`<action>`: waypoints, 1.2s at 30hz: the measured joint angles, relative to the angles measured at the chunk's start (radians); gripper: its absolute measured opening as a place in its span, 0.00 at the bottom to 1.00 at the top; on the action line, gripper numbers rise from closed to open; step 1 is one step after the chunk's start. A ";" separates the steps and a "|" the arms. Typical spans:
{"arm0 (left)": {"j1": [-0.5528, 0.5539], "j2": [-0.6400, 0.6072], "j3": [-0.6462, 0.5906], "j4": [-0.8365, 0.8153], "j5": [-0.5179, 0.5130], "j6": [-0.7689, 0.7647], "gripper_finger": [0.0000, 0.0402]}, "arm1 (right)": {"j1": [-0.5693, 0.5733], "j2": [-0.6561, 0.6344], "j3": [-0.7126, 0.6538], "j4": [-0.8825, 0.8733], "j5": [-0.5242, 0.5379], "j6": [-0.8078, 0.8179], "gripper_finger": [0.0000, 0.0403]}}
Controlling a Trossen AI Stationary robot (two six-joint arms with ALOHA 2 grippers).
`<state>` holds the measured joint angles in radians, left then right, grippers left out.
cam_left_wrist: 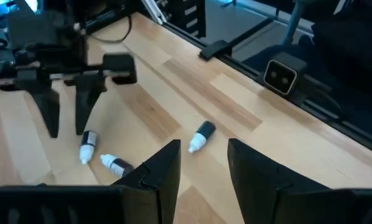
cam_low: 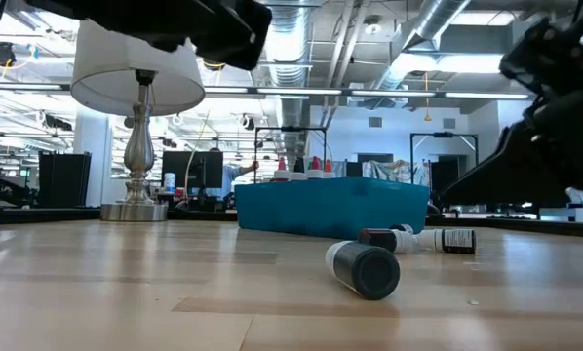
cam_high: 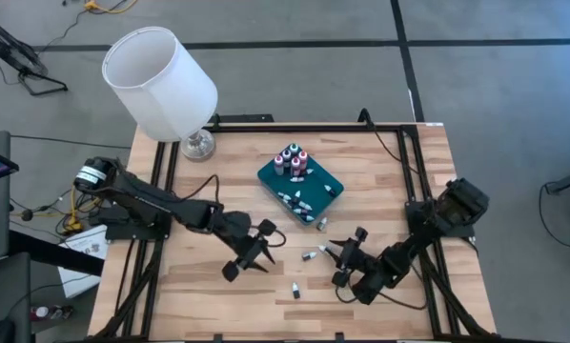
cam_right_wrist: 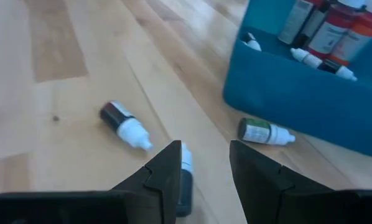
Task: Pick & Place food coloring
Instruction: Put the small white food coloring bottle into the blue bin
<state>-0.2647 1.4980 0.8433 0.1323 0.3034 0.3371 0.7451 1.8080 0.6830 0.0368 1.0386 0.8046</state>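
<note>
The teal tray (cam_high: 301, 181) sits at the table's middle, toward the far edge. Several food coloring bottles (cam_high: 292, 160) stand in it and others lie in it. One loose bottle (cam_high: 295, 291) lies on its side near the near edge, and two more (cam_high: 311, 255) lie by my right gripper. My left gripper (cam_high: 252, 250) hovers open left of them, with one bottle (cam_left_wrist: 200, 135) ahead of its fingers. My right gripper (cam_high: 345, 255) is open above a lying bottle (cam_right_wrist: 185, 177), which one finger partly hides. Another bottle (cam_right_wrist: 265, 132) lies against the tray wall (cam_right_wrist: 298, 99).
A white-shaded lamp (cam_high: 161, 81) stands at the table's far left corner. Black frame rails (cam_high: 409, 162) run along the left, right and far edges. Bare wood lies on the near left of the table. In the low view a bottle (cam_low: 363, 268) lies in front of the tray (cam_low: 330, 207).
</note>
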 joint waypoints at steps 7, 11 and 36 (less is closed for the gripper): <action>-0.074 -0.040 0.000 -0.021 -0.110 -0.023 0.32 | -0.043 0.013 0.000 0.004 -0.070 0.002 0.31; -0.106 -0.050 0.000 -0.029 -0.160 -0.026 0.32 | -0.060 0.013 0.000 0.009 -0.110 0.000 0.31; -0.122 -0.049 0.000 -0.064 -0.241 -0.030 0.32 | -0.125 0.003 0.000 0.031 -0.282 0.112 0.32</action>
<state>-0.3866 1.4490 0.8433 0.0685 0.0626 0.3073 0.6204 1.8114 0.6830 0.0681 0.7564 0.9170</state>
